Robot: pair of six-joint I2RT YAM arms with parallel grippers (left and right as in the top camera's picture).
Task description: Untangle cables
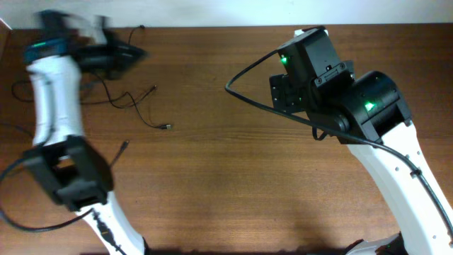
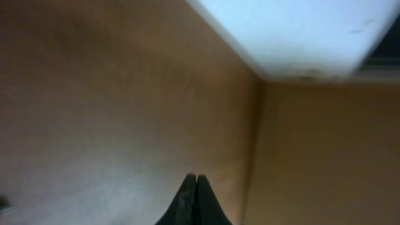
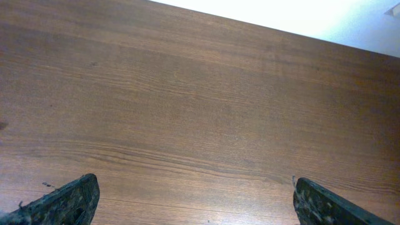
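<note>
**Inspector:** State of the left gripper (image 2: 197, 180)?

**Assessor:** Closed. In the left wrist view the two fingers meet tip to tip with no gap, and no cord shows between them. That view is soft, and the overhead view shows this gripper only as a blur at the far left corner of the tabletop (image 1: 233, 184). It cannot be told whether a strand is pinched.

**Inspector:** And the right gripper (image 3: 194, 187)?

**Assessor:** Wide apart. Its fingers (image 3: 65, 201) sit at the two bottom corners of the right wrist view with only bare wood grain between them. It holds nothing. From overhead the right arm stands over the right half of the tabletop, well apart from the cords.

**Inspector:** Location of the cables (image 1: 126, 99)?

**Assessor:** On the left part of the tabletop, just on the near side of the left gripper. They lie as thin black strands that loop and cross beside the white forearm. One strand runs out to a small plug end (image 1: 167, 127) toward the middle. A second tip (image 1: 152, 88) points to the right, nearer the gripper. A further short end (image 1: 124, 146) lies closer to the near edge, beside the left arm's black joint block — whether it joins the crossed strands cannot be told.
</note>
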